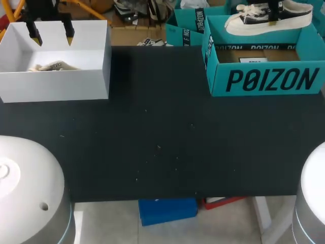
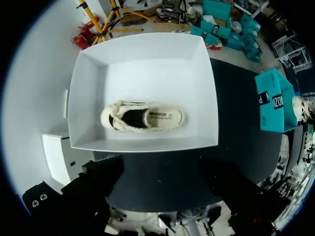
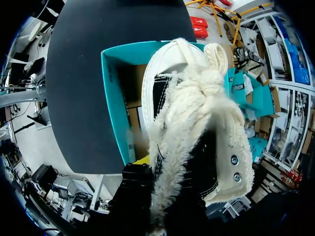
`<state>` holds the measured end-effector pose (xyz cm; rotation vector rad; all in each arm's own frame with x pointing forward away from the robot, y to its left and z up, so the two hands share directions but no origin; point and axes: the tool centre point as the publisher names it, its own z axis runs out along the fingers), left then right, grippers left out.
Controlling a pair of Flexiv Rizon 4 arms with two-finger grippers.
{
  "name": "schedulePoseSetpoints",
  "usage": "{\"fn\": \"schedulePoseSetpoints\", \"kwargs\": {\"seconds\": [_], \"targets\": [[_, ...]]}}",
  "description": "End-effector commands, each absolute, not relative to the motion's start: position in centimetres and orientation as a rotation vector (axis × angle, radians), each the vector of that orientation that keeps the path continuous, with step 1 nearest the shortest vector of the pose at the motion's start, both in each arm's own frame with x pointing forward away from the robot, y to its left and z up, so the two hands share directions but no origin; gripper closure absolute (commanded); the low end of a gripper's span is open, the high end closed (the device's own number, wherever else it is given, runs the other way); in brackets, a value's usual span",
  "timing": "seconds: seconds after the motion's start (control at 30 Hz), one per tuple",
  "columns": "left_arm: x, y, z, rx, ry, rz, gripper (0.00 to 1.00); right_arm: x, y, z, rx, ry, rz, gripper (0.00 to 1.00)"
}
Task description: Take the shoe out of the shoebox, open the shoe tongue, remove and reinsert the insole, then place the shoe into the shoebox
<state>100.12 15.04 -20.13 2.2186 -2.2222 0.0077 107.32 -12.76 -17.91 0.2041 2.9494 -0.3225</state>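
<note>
My left jaws hang wide open, empty, above the white box (image 1: 56, 84) holding a cream shoe (image 2: 142, 118), far left. My right jaws grip a black shoe (image 1: 269, 18) over the teal box (image 1: 264, 81).

We log the table (image 1: 162, 147) as flat black with a few pale specks. White box (image 1: 61, 84): plain white inside and out, no print. Shoebox (image 1: 264, 79): teal, with big black letters on the front wall. Its inside is brown cardboard with a small white label. Black-and-white shoe (image 1: 269, 15): black upper, white sole and toe cap, fluffy cream laces, cream side panel with two silvery eyelets. Second shoe (image 2: 142, 117): cream rim and fuzzy cream laces, black lining, cream insole with dark print. Left gripper (image 1: 52, 36): black fingers, bright yellow tips. We mark the left arm (image 1: 25, 198) as white-grey.
</note>
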Motion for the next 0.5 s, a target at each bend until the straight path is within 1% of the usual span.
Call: {"fn": "schedulePoseSetpoints", "kwargs": {"seconds": [0.03,0.27,0.5], "targets": [[100.1,15.0,-20.1,2.219,-2.222,0.004,0.00,100.4,-7.6,-12.2,0.148,2.748,-0.328,1.00],[100.1,15.0,-20.1,2.219,-2.222,0.004,0.00,94.7,0.1,-12.4,0.132,2.705,-0.253,1.00],[100.1,15.0,-20.1,2.219,-2.222,0.004,0.00,90.7,8.2,-14.6,0.123,2.684,-0.174,1.00]]}}
